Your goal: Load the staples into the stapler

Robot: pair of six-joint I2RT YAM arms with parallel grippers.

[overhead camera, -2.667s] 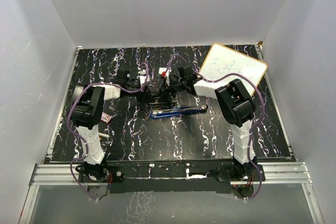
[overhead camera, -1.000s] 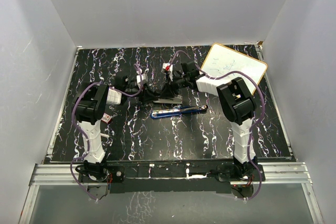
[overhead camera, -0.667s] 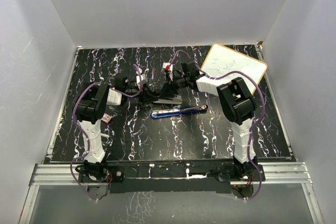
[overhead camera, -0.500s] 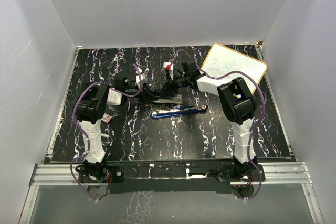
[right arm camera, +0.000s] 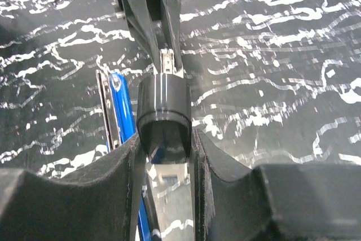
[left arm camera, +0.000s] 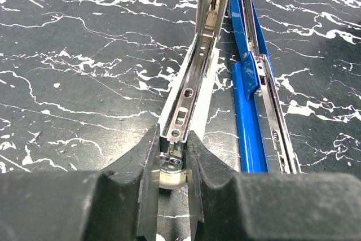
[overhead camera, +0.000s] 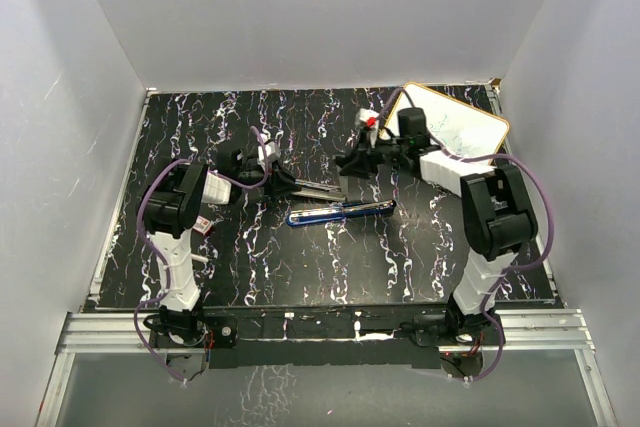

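White walls enclosed the black marbled table (overhead camera: 330, 267). Both arms reached inward toward mid-table. The left gripper (left arm camera: 172, 145) was clenched on the silver rail end of the stapler (left arm camera: 192, 83). The right gripper (right arm camera: 165, 139) was clamped on its black rounded end. The staple box (overhead camera: 203, 224) lay beside the left arm.

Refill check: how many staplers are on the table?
2: a black-and-silver stapler, opened, its end clamped in the left gripper; a blue stapler lying alongside it. Others may be hidden.
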